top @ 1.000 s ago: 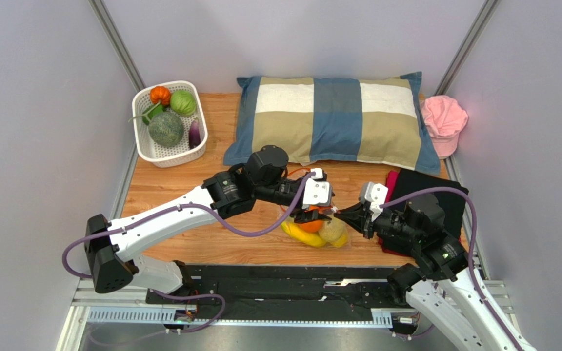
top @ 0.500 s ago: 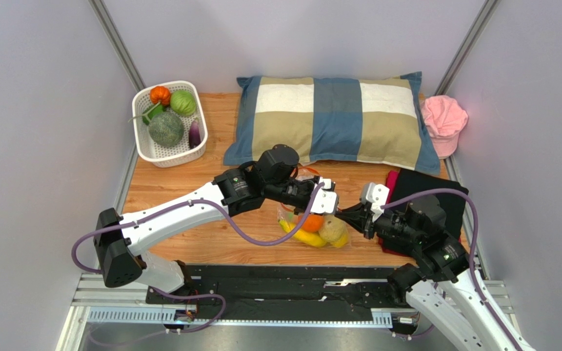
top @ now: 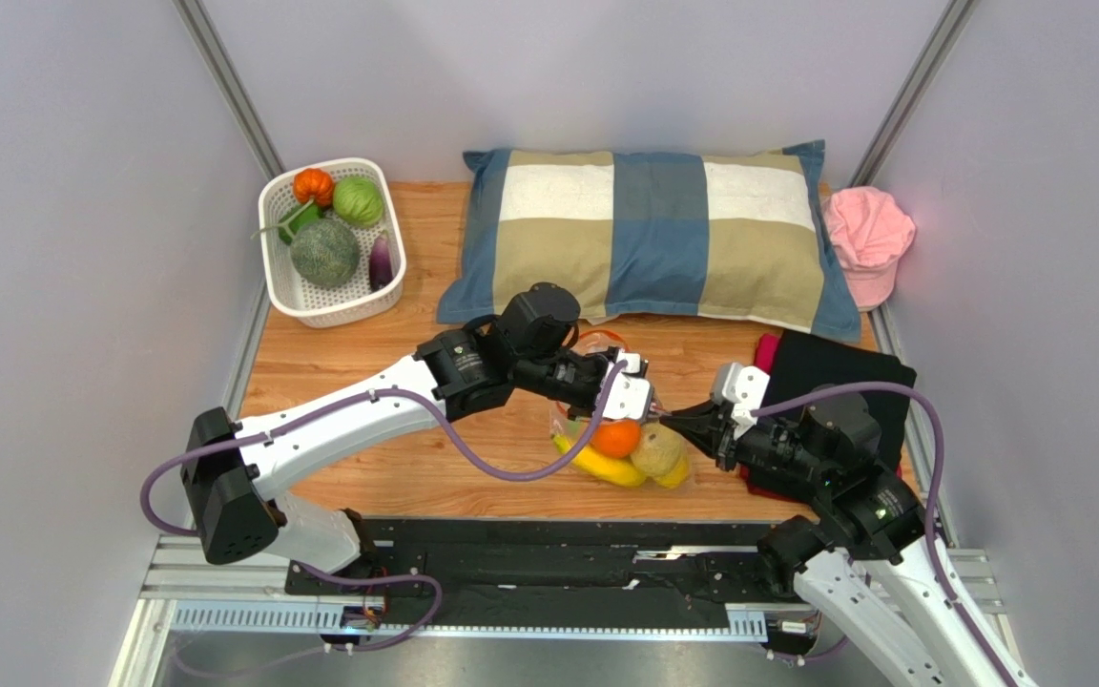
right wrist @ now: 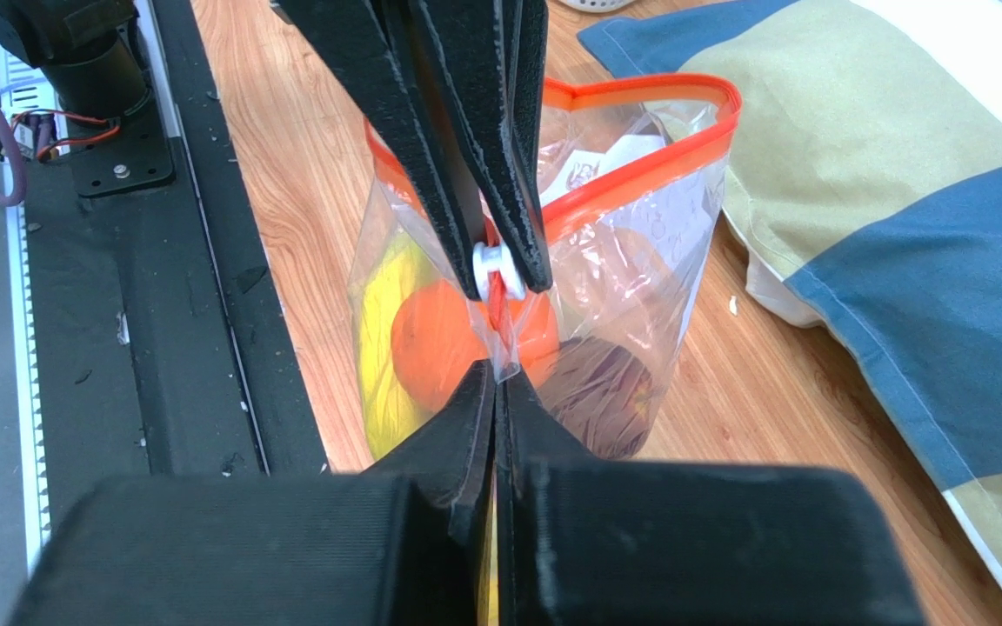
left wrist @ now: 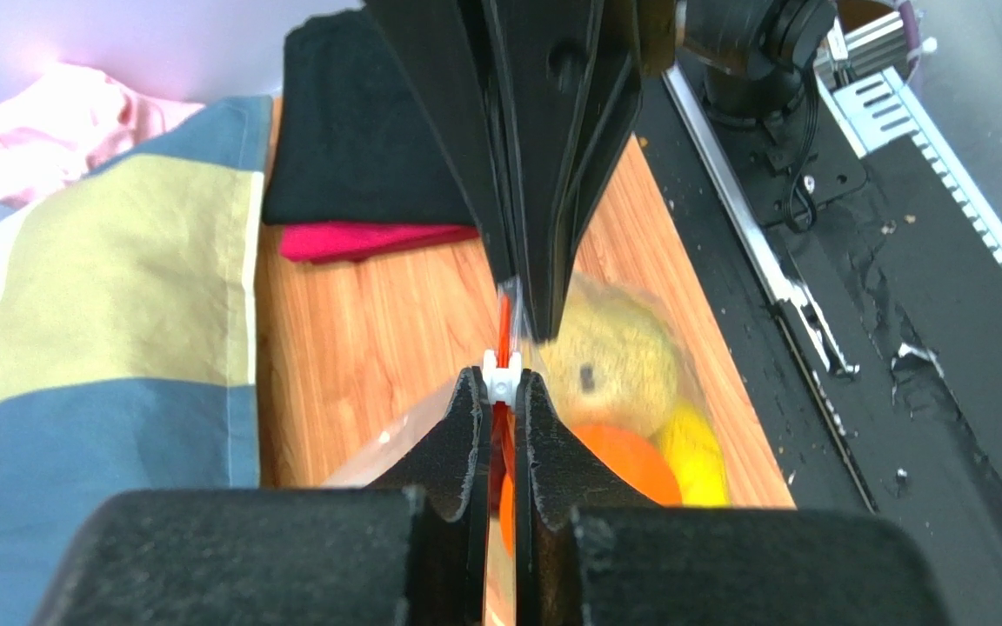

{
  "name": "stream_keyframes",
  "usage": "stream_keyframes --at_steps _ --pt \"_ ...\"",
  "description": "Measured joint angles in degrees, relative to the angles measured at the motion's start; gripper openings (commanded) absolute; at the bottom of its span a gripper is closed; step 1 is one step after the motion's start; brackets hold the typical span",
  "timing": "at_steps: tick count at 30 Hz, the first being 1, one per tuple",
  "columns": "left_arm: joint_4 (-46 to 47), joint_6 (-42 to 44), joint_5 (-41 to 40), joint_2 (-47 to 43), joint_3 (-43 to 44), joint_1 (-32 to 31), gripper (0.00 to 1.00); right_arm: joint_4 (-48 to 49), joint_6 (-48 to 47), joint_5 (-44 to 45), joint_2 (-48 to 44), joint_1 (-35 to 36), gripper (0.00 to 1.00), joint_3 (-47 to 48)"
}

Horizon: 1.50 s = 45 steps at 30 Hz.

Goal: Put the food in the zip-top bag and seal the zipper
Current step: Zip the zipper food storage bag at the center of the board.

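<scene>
orange [top: 614, 437], banana [top: 601, 465] and pear [top: 656, 450] are already inside the zip-top bag [right wrist: 624, 339], lower middle of the top view. left jaws and right jaws are clenched on the zipper [right wrist: 650, 172], its far part gaping; sealing remains.

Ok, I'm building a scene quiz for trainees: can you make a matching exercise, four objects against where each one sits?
1 plastic orange
2 white plastic basket
3 pink cloth cap
4 black folded cloth

a far left corner of the wooden table
b near right side
c inside the clear crinkly zip-top bag
d beside the checked pillow's right end

Pairs: 1-c, 2-a, 3-d, 4-b
</scene>
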Motion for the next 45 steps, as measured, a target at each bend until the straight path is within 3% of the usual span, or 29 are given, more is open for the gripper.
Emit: stream_keyframes --at_steps 21,45 --pt "-8.3 2.9 -0.2 -5.9 -5.9 11.1 0.0 -3.5 -1.2 6.6 -6.0 0.1 0.0 -1.5" --pt "-21.9 8.9 -6.7 -26.4 -13.1 24.1 0.0 -5.7 0.1 15.6 -9.3 0.5 0.0 -1.5"
